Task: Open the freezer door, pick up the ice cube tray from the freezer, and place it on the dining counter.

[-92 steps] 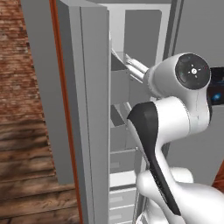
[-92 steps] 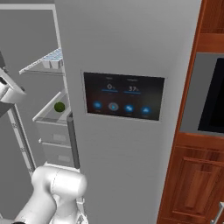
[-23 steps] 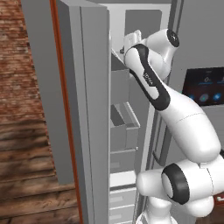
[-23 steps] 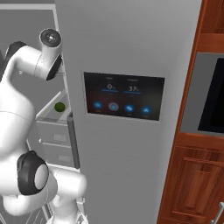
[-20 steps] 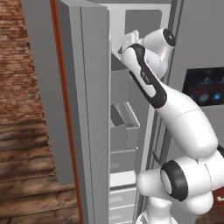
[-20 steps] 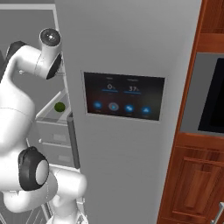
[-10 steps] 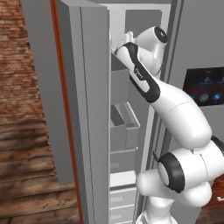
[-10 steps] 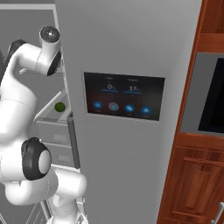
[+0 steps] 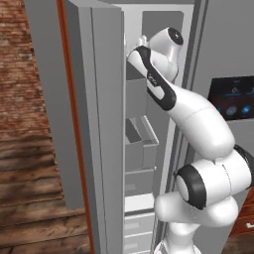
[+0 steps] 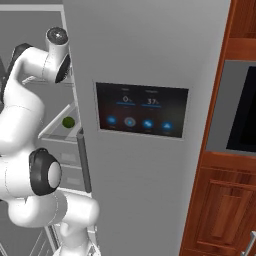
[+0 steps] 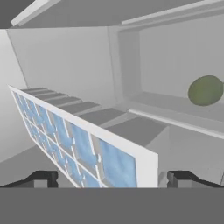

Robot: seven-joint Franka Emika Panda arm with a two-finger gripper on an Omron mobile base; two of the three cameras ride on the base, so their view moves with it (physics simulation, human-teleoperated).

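- Freezer door (image 9: 94, 124): standing swung open at the left of the left base view, its edge facing the camera; the opening step is reading as done.
- Freezer (image 9: 139, 149): showing its light grey shelves and drawers just right of the door.
- Arm: reaching into the upper freezer, the hand hanging in nearly the same spot as a second ago; this is suggesting the approach to the tray is nearly finished.
- Gripper (image 11: 111, 179): jaws spread wide, clasping nothing, one dark tip sitting on either side of the tray.
- Ice cube tray (image 11: 78, 144): lying on the upper shelf, its near end running between the tips; a grasp is looking like the next step.
- Small round green item (image 11: 205, 90): resting at the right in the hand view, apart from the tray.
- Touchscreen panel (image 10: 141, 111): glowing on the neighbouring door, farthest right.
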